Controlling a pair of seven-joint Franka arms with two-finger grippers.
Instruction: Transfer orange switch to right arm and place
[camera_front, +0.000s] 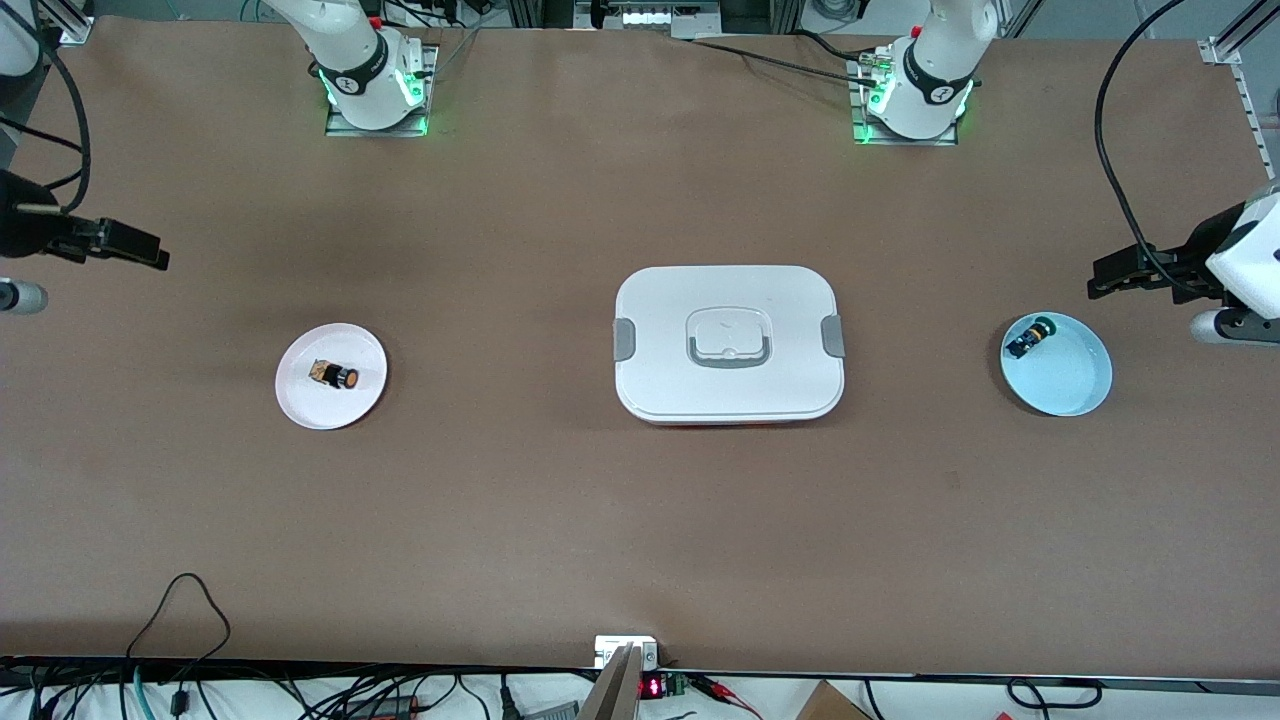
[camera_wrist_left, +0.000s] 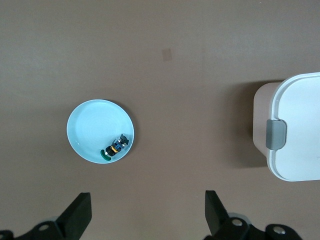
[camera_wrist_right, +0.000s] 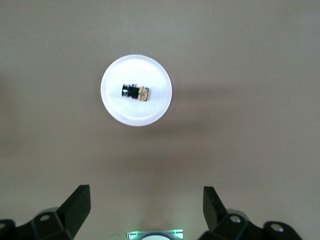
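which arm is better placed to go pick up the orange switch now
Right. The orange switch lies on the white plate toward the right arm's end of the table, and the open right gripper hangs beside that plate. The open left gripper hangs beside the blue plate.

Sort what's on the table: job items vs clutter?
Job:
- orange switch on the white plate, toward the right arm's end
- right gripper, open, moving
- left gripper, open

Lying about:
- blue part in the blue plate
- white lidded box, mid-table
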